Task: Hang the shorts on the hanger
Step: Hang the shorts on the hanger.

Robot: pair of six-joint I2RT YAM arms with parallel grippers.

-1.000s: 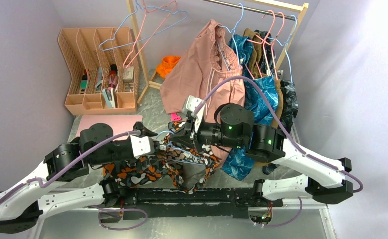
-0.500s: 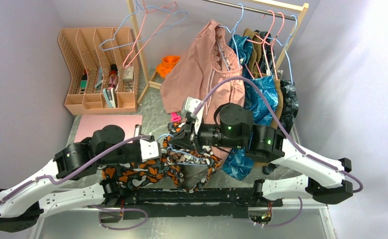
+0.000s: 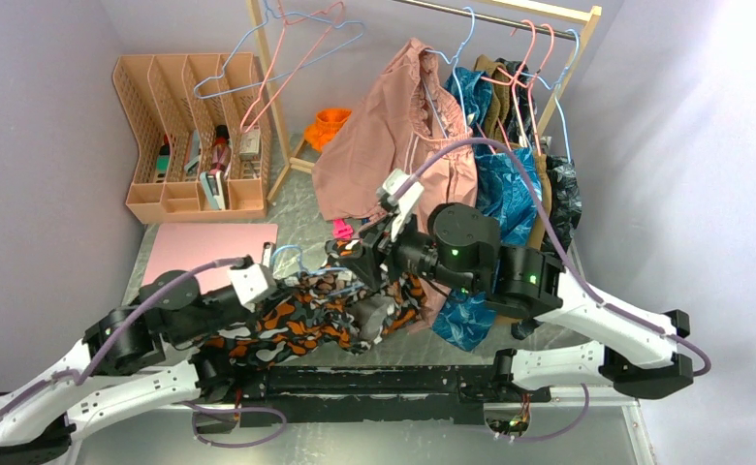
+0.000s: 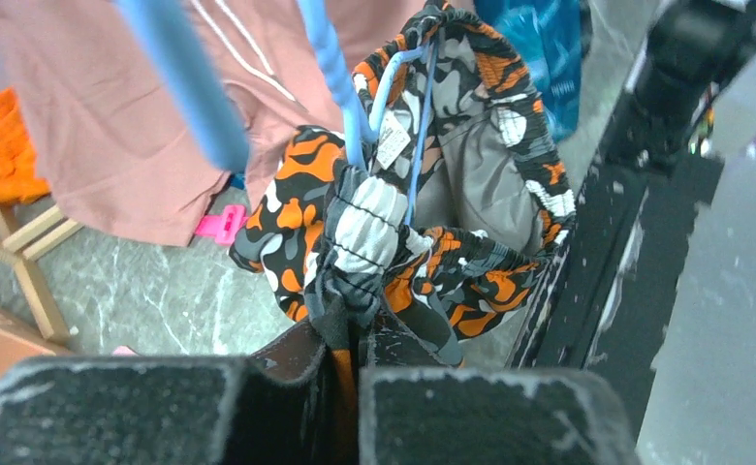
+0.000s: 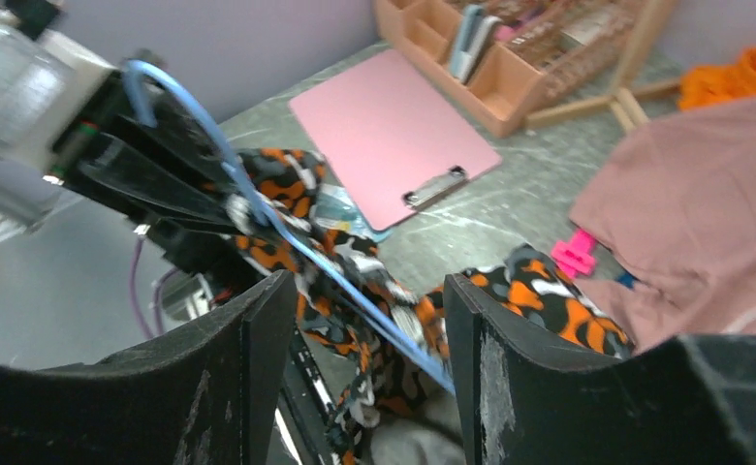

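Note:
The camouflage-print shorts [image 3: 306, 318] hang bunched above the table between my two arms, threaded on the light-blue hanger [image 3: 347, 288]. My left gripper [image 3: 277, 289] is shut on a fold of the shorts [image 4: 374, 223], with fabric pinched between its jaws [image 4: 350, 363]. The hanger [image 4: 333, 68] rises just behind that fold. My right gripper [image 5: 364, 329] is open above the shorts [image 5: 287, 189]. The hanger wire [image 5: 292, 237] runs across between its fingers [image 5: 258, 358] without touching either pad. In the top view the right gripper [image 3: 357, 254] sits over the shorts' far edge.
A pink clipboard [image 3: 209, 247] lies left of the shorts, with a peach desk organiser [image 3: 195, 136] behind it. The wooden rack at the back holds a dusty-pink garment [image 3: 393, 145] and a blue leaf-print garment [image 3: 505, 184]. A pink clip [image 3: 341, 229] lies on the table.
My left gripper has shut on the shorts. My right gripper has opened, letting go of the hanger.

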